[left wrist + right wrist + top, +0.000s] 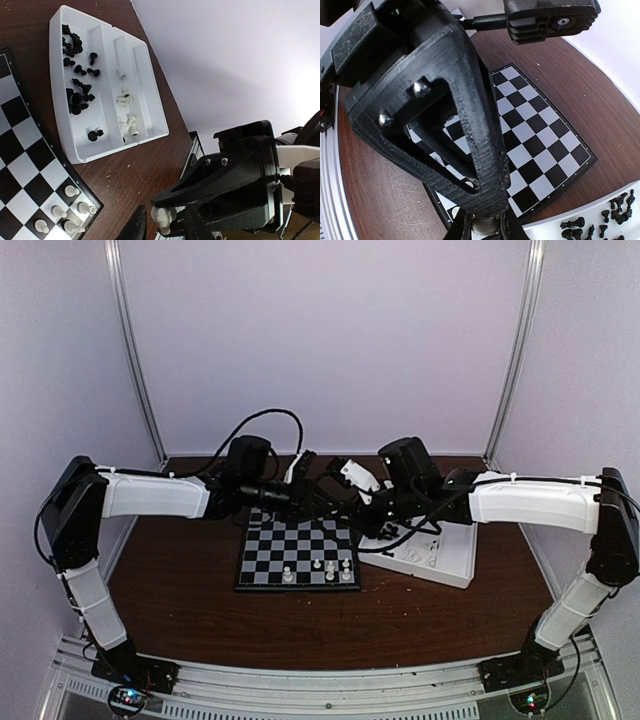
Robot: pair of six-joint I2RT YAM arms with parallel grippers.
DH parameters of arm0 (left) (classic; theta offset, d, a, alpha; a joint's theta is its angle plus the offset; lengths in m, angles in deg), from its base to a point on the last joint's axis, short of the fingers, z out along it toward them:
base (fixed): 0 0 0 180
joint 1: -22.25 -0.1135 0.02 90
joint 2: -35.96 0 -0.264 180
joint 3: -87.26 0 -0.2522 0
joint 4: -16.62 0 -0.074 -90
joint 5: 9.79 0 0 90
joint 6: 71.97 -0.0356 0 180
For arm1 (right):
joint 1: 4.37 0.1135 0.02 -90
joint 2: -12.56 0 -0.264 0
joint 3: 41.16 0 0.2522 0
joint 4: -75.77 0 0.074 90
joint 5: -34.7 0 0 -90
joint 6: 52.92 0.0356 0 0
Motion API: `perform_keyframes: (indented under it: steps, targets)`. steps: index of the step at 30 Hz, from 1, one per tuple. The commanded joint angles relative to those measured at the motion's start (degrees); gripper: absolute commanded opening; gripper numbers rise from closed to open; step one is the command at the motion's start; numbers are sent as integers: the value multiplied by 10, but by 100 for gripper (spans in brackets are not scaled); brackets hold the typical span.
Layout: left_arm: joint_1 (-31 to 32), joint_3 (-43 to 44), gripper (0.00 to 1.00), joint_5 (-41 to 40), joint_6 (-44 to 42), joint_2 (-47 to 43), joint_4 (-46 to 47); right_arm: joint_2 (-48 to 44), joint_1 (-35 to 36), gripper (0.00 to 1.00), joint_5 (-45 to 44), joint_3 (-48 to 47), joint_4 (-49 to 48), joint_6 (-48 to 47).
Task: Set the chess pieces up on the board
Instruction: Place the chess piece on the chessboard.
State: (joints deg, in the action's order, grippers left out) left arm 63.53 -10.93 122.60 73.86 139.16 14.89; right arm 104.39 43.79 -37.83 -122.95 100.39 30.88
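White piece [162, 217] in right gripper [485, 228] — flanked by left gripper [165, 231].

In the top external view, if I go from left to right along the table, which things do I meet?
left arm base → the board → white tray → right arm base

One white piece [163, 216] pinched at right gripper [486, 231] tips, left gripper [165, 230] fingers either side. Flat below both: board [297, 552], few white chess pieces [330, 570] upright near-right. Others, black and white, loose in tray [147, 100] rightward.
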Motion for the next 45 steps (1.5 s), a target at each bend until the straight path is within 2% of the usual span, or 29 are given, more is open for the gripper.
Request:
perform_keyframes:
  steps: [1, 5, 10, 15, 16, 17, 22, 25, 28, 32, 37, 42, 45]
  targets:
    - [-3, 15, 24, 16, 1, 9, 24, 6, 4, 16, -7, -16, -3, -6]
    - [-3, 15, 17, 20, 5, 12, 28, 10, 3, 16, -8, -20, -3, -7]
    - [-3, 16, 19, 21, 8, 17, 27, 11, 4, 16, -12, -20, -5, -6]
    - [-4, 19, 0, 27, 8, 20, 26, 11, 4, 19, -12, -20, -5, -6]
    - [-3, 19, 0, 27, 8, 19, 25, 11, 4, 21, -12, -20, -4, -6]
    - [-3, 18, 0, 26, 6, 18, 26, 11, 4, 23, -13, -20, -3, -5]
    - [-3, 12, 0, -3, -24, 0, -9, -10, 4, 49, -30, 4, -27, -3]
    - [-3, 15, 0, -39, -75, -23, -76, -30, 4, 68, -39, 20, -38, -2]
    - [-3, 14, 0, -105, -148, -60, -178, -48, 4, 81, -61, 33, -39, 1]
    - [-3, -8, 0, -209, -233, -118, -288, -80, 0, 87, -115, 75, -64, 21]
    - [-3, -76, 0, -305, -266, -204, -345, -115, -7, 90, -243, 119, -92, 60]
    - [-3, -135, 0, -322, -284, -280, -359, -132, -20, 99, -317, 141, -84, 116]
    - [-2, -154, 0, -329, -296, -295, -374, -142, -29, 100, -324, 158, -93, 135]
